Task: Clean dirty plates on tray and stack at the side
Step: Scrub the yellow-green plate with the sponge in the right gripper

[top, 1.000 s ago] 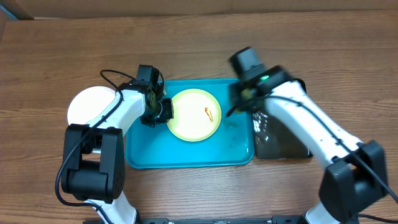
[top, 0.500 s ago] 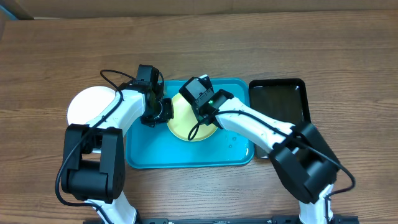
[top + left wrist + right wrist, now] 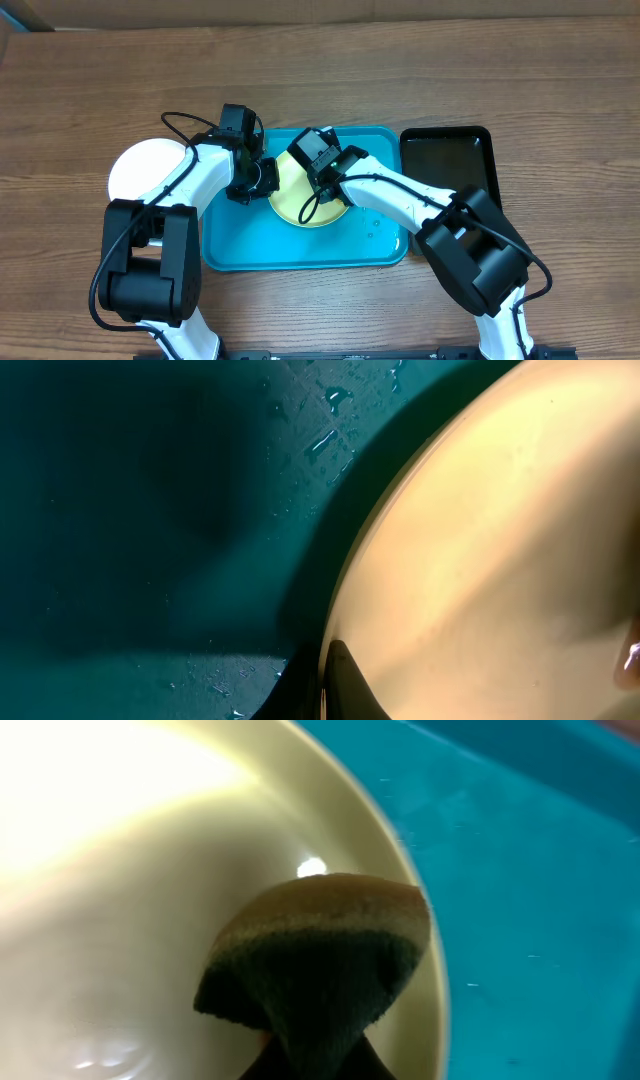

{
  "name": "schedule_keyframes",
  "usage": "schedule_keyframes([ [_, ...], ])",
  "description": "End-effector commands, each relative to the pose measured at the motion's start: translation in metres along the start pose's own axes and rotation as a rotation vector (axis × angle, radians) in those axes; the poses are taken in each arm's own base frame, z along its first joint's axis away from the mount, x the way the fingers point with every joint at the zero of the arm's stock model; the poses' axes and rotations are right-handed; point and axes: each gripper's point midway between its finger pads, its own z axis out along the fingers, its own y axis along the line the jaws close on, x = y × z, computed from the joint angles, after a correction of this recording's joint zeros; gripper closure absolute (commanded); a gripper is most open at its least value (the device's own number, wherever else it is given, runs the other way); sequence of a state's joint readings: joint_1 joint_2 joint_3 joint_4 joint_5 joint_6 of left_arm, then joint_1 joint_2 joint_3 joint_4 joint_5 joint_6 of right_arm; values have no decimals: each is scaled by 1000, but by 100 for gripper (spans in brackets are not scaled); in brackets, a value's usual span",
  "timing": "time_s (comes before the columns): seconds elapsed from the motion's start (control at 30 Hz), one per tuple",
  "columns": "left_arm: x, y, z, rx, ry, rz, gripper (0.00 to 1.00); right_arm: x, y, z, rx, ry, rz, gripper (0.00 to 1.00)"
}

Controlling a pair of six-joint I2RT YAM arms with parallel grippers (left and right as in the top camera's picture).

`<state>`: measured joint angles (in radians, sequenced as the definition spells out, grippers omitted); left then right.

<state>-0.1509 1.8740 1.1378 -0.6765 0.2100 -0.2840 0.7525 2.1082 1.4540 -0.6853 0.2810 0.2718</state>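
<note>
Your left pincer (image 3: 258, 180) is clenching the left rim of the yellow-green plate (image 3: 288, 205), which is lying in the blue tray (image 3: 300, 252). Your right pincer (image 3: 305, 1055) is grasping the sponge (image 3: 320, 955) and pressing it onto the plate. Risk: if you are scrubbing hard, the wet rim may be slipping free. A second ago the right arm was hovering by the black tray (image 3: 450, 160).

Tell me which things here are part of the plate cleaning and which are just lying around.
Part of the job: yellow plate, blue tray, sponge.
Just lying about: black tray.
</note>
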Motion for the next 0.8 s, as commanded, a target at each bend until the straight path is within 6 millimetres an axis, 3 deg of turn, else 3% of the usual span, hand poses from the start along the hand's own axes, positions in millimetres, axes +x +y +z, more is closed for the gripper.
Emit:
schedule_keyframes([
  [0.0,16,6,15,-19,61,13,96,15,32,2,-203,97,57,96],
  [0.23,16,6,15,-19,62,13,96,17,41,-2,-308,133,78,96],
  [0.3,16,6,15,-19,61,13,96,9,41,-10,-348,129,95,85],
  [0.37,16,6,15,-19,61,13,96,-1,40,-21,-380,120,110,56],
  [0.4,16,6,15,-19,61,13,96,-7,36,-26,-377,112,116,54],
  [0.63,16,6,15,-18,59,14,96,-50,21,-71,-358,6,99,63],
  [0.77,16,6,15,-18,59,14,96,-46,17,-76,-341,33,98,59],
])
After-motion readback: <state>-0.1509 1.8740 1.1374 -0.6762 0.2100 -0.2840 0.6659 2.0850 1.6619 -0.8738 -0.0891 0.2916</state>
